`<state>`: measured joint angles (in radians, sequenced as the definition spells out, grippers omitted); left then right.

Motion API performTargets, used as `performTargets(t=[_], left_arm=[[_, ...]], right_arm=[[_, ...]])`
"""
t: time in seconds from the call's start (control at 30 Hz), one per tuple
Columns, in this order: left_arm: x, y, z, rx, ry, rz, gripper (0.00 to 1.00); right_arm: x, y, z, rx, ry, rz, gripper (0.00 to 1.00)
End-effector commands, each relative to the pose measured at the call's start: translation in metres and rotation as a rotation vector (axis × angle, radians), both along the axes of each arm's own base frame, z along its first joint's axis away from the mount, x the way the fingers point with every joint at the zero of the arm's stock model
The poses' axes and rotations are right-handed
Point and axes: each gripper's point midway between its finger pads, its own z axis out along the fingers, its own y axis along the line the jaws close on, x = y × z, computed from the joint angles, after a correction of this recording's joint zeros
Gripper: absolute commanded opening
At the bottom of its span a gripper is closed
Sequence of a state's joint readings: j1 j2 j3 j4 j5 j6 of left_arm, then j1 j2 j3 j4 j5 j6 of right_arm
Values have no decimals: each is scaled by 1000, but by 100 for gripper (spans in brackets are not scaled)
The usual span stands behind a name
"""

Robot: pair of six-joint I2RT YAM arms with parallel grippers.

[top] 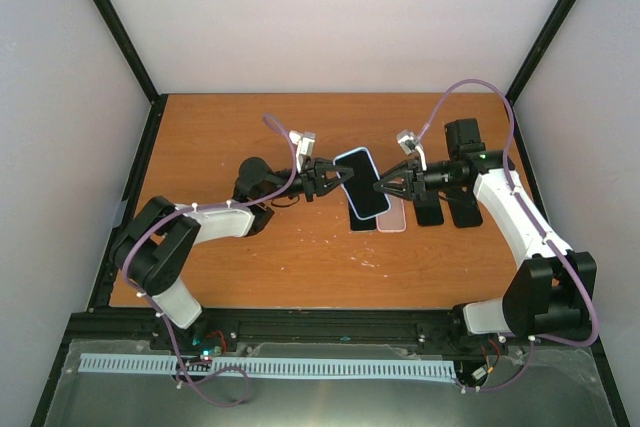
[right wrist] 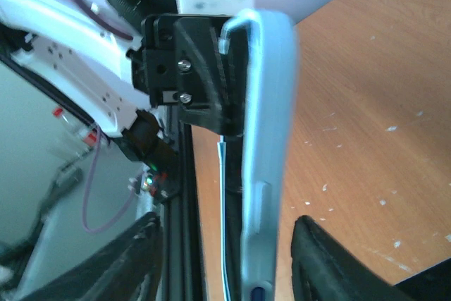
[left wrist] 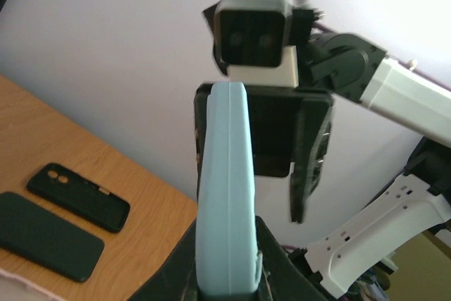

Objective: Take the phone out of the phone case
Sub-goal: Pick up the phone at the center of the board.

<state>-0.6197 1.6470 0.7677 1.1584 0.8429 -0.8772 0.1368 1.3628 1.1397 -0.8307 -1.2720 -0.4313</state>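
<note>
- Phone in a light-blue rubbery case (top: 362, 182) is held up off the brown wooden table (top: 300, 267), between the two arms, presumably so each end can be reached by a claw.
- The left gripper (top: 338, 177) is clamped tight on one end of the case, most likely as the anchor.
- The right gripper (top: 381, 187) is spread partway. In the right wrist view its fingers (right wrist: 134, 259) are seen either side of the case edge with gaps, so nothing is gripped there.
- The camera cut-outs on a spare black case (left wrist: 77, 197) lying flat on the table are only made out in the left wrist view. The phone's dark screen is only shown from the top.
</note>
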Motion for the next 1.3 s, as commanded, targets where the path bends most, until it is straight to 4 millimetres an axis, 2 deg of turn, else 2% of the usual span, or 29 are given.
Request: performTargets(t=[0.0, 0.13, 0.27, 0.3, 0.33, 0.37, 0.4, 0.6, 0.77, 0.83, 0.9, 1.07, 1.27], left_arm=[[-10, 2, 32, 2, -136, -15, 0], [-13, 10, 36, 67, -152, -52, 0], [-18, 25, 36, 110, -152, -108, 0], [-19, 28, 36, 121, -148, -120, 0], [-20, 30, 36, 129, -145, -134, 0], [-23, 31, 36, 136, -143, -155, 0], [-25, 32, 37, 142, -146, -171, 1], [-35, 34, 51, 133, -167, -216, 0], [-30, 31, 63, 122, -153, -219, 0], [-28, 30, 68, 112, -152, -225, 0], [-25, 29, 74, 100, -135, -226, 0], [-18, 25, 80, 90, -101, -231, 0], [-13, 21, 78, 87, -59, -252, 0]], right_arm=[[-5, -3, 22, -9, -111, -2, 56], [-8, -6, 33, -64, -177, 28, 69], [-16, -11, 22, -146, -240, 75, 75], [-18, -12, 18, -162, -246, 80, 81], [-22, -13, 13, -168, -247, 88, 94], [-26, -13, 10, -164, -256, 100, 99], [-30, -13, 7, -158, -259, 108, 100], [-55, -2, -2, -134, -302, 177, 98], [-57, 5, -12, -163, -298, 205, 78], [-58, 5, -15, -163, -295, 215, 73], [-67, 11, -12, -145, -300, 246, 69], [-79, 14, 3, -97, -364, 267, 68], [-86, 14, 17, -87, -403, 273, 67]])
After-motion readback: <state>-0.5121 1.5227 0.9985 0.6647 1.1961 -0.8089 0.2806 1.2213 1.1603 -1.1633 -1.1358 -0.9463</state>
